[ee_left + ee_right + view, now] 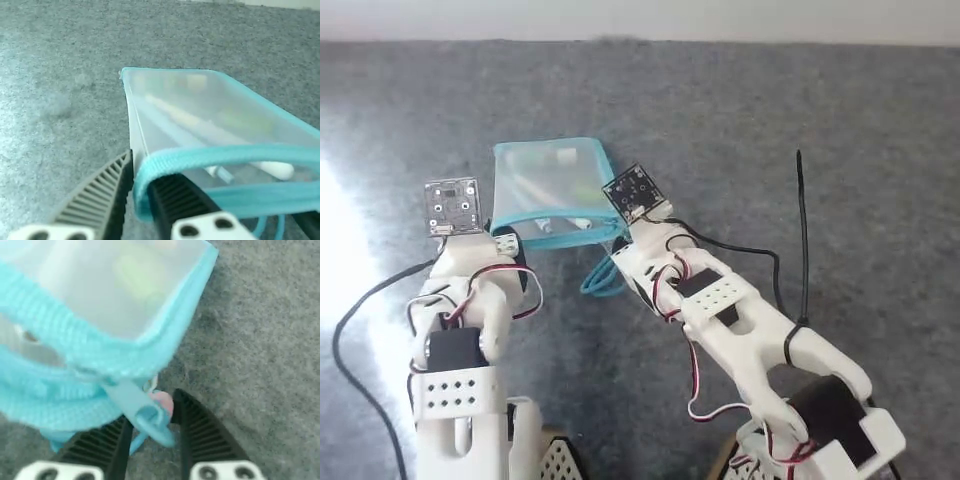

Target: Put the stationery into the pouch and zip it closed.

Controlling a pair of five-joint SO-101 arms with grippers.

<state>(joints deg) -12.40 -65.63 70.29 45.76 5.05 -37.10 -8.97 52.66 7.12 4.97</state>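
This looks like a small robotics lab or hobby workbench, not a lived-in room. The bench (pixel 860 120) is covered in grey felt-like matting and backed by a plain pale wall (pixel 720 18). 2 white plastic arms, the left arm (pixel 470 300) and right arm (pixel 760 335), stand side by side with bare black motors (pixel 455 352), perforated brackets (pixel 450 392) and loose red and white wires (pixel 692 390). A black cable (pixel 340 335) trails across the matting.

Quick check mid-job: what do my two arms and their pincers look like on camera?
Both the left arm and right arm are white plastic with black motors, perforated plates and red, white and black wires. The left pincer and right pincer have dark ribbed fingers on white mounts.
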